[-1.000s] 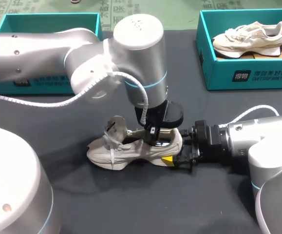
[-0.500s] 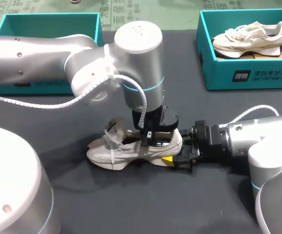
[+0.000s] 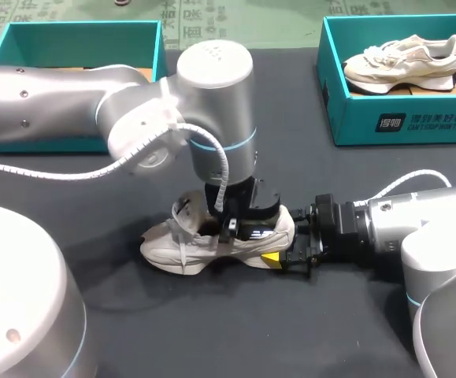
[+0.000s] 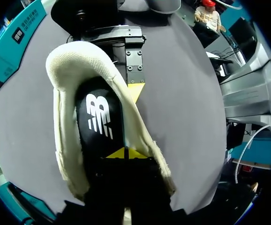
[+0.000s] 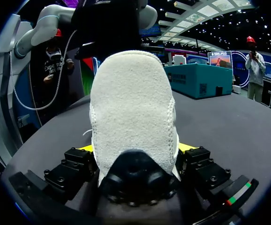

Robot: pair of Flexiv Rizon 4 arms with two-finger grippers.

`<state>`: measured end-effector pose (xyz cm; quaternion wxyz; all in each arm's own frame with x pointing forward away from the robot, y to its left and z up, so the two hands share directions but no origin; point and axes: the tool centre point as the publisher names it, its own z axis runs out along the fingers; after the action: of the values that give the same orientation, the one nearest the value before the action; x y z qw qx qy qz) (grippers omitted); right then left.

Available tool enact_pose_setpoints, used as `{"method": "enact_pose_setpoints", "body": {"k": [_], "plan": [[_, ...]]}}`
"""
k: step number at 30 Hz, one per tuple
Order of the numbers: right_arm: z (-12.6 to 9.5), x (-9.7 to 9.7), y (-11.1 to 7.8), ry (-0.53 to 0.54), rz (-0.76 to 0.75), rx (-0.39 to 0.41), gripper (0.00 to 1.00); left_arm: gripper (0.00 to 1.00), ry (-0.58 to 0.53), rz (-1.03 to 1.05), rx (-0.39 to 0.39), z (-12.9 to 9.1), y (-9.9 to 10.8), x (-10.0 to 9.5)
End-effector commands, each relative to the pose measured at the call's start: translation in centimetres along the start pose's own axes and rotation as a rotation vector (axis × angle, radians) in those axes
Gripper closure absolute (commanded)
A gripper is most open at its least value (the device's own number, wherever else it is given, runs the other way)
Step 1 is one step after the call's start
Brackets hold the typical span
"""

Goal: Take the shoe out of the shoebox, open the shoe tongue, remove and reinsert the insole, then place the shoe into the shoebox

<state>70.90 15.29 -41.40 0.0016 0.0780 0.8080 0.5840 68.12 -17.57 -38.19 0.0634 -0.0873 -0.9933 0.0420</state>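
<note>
**A:** Head view first. Where is the sneaker?

**B:** The cream sneaker (image 3: 184, 246) stands on its sole on the dark counter (image 3: 291, 331), outside both boxes. The left shoebox (image 3: 70, 43) sits well beyond its toe end. The right shoebox (image 3: 417, 122) sits well beyond its heel end and has a second sneaker (image 3: 405, 63) in it.

**A:** And the arms?

**B:** The left arm (image 3: 212, 102) stands directly over the sneaker, with the left hand (image 3: 231, 228) down in its opening. The right hand (image 3: 279, 256) is at the heel, and one yellow tip shows against the sole there.

**A:** What does the left wrist view show?

**B:** It looks straight down into the sneaker. The black insole (image 4: 100, 119), which has white print on it, lies inside the cream collar. The left hand's two yellow tips are drawn together, narrow, and rest on the insole toward the tongue end. I cannot tell whether they pinch it. Beyond the heel, a yellow tip of the right hand touches the sneaker's outside.

**A:** And the right wrist view?

**B:** The heel fills the space between the right hand's fingers. A yellow tip presses on each side of it, so that hand is holding the sneaker by the heel. The left arm rises above the collar.
</note>
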Motion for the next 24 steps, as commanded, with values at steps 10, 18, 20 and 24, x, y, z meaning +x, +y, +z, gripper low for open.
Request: {"method": "enact_pose_setpoints", "body": {"k": [10,18,20,24], "plan": [[0.3,0.0,-0.1,-0.001,0.001,0.005,1.00,0.66,-0.006,-0.014,0.021,0.9,0.6,0.8],[0.3,0.0,-0.1,-0.001,0.001,0.005,1.00,0.53,-0.072,-0.016,-0.011,2.1,0.4,0.9],[0.3,0.0,-0.1,-0.001,0.001,0.005,1.00,0.53,-0.090,-0.022,-0.021,2.7,0.4,0.6],[0.3,0.0,-0.1,-0.001,0.001,0.005,1.00,0.55,-0.134,-0.032,-0.040,3.6,0.5,0.3]]}}
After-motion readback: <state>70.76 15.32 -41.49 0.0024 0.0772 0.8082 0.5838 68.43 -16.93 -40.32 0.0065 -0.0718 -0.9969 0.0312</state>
